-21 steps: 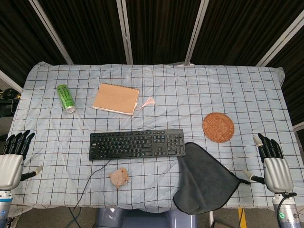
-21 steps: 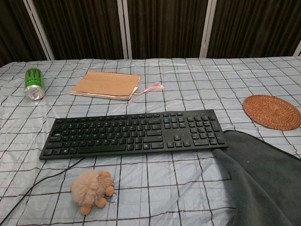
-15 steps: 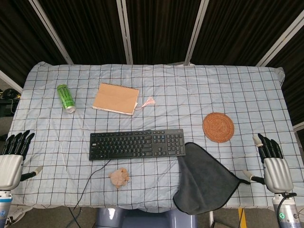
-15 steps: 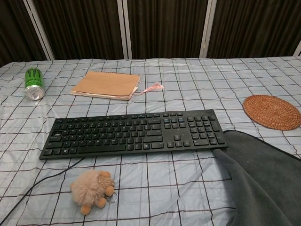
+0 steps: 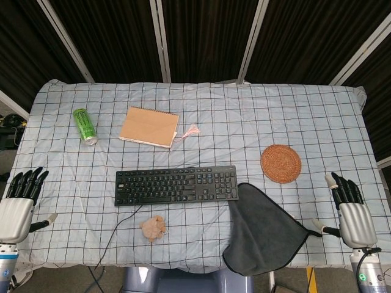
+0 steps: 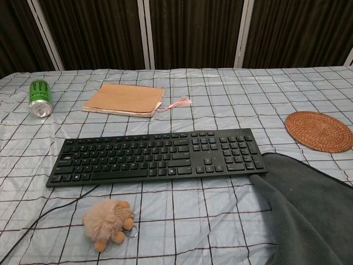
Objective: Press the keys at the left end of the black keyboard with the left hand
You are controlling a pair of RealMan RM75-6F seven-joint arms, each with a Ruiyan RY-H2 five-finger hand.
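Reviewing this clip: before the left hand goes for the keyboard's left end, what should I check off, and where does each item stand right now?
1. Left robot hand empty, fingers apart: ok.
2. Left end of the black keyboard uncovered: ok; the dark cloth only meets its right end.
3. Path from the left robot hand to those keys free of objects: ok; the green can and notebook lie farther back, the plush toy nearer the front edge.
4. Keyboard cable out of the way: ok; it runs to the front edge.
5. Right robot hand parked away from the keyboard: ok.
6. Hand height above the table: cannot tell.
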